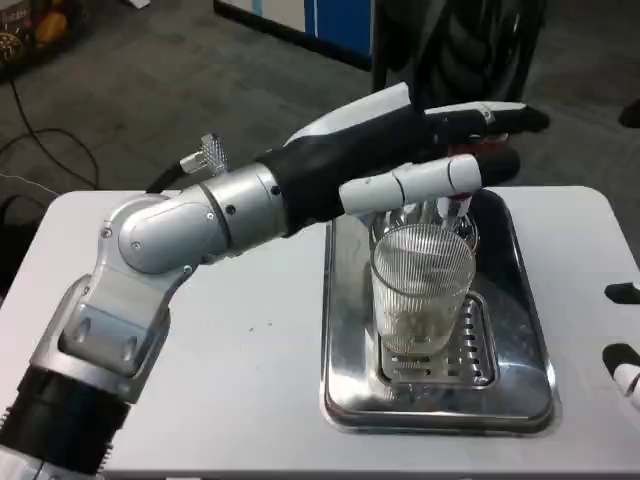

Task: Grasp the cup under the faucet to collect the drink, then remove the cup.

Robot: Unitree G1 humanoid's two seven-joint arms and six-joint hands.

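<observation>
A clear ribbed glass cup point(422, 290) stands upright on the slotted grate point(474, 362) of a shiny metal drip tray point(338, 330). A little pale liquid lies in its bottom. My left hand point(400, 160) reaches in from the left and hovers just above the cup's rim, fingers stretched to the right and its white thumb lying across the front. It holds nothing that I can see. It hides most of the faucet; only bits of metal point(442, 212) show behind the rim. My right hand point(622, 358) shows only as fingertips at the right edge, spread and empty.
The tray sits right of centre on the white table point(230, 340). My left forearm point(180, 225) crosses the table's left half. Dark floor, cables and a black machine base lie beyond the far edge.
</observation>
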